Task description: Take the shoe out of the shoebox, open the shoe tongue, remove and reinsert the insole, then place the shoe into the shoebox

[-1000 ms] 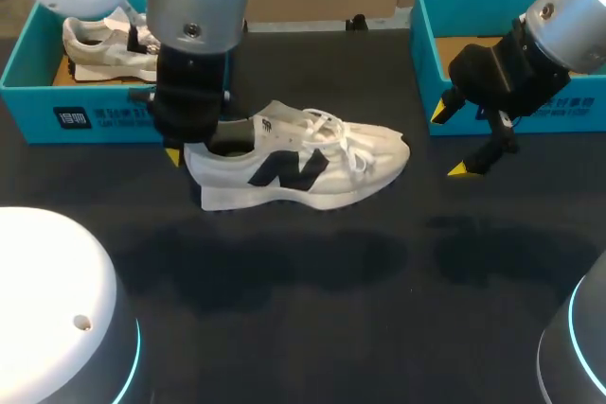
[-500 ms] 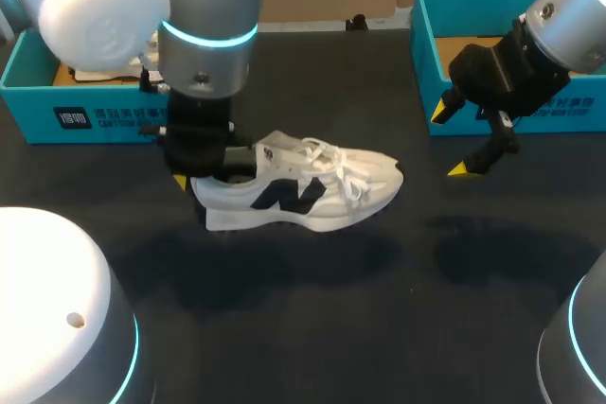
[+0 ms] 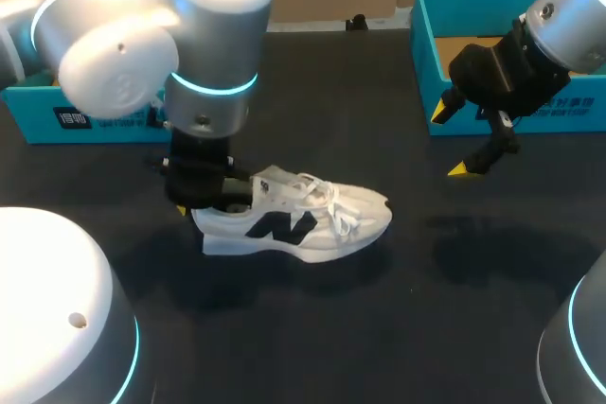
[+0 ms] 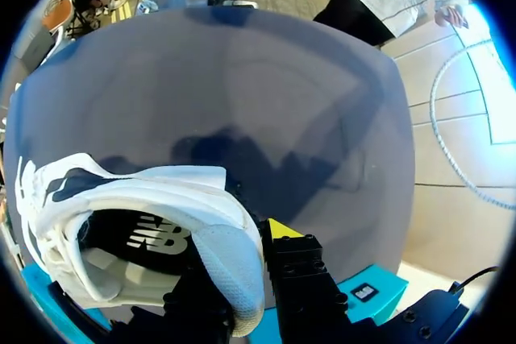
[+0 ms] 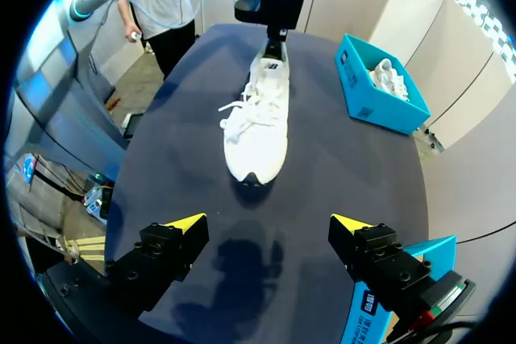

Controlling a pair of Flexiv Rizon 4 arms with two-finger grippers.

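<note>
- One dark surface (image 3: 379,328) under everything.
- Two teal boxes along the far edge. Left shoebox (image 3: 38,115) mostly hidden behind the left arm, with a second shoe (image 5: 387,76) inside it, as seen from the right wrist. Right shoebox (image 3: 426,54) behind the right hand.
- White shoe (image 3: 303,224) out of the box, upright, sole down, near mid-surface, toe toward the right arm. Held in the air above the surface; not yet in contact.
- Left hand (image 3: 204,205) clamped on the shoe's heel, one finger down inside the collar and one outside behind it.
- Right hand (image 3: 450,141) spread wide, holding nothing, hanging in front of the right shoebox and well apart from the shoe.
- Progress, as a judgement: removal from the box done or nearly so, release pending. Tongue not yet opened, insole seemingly in place. Left to do: tongue, insole out and back in, return to the box.
- Against a second ago: shoe lowered toward the surface. Left arm came down along with it. Right hand unmoved.
</note>
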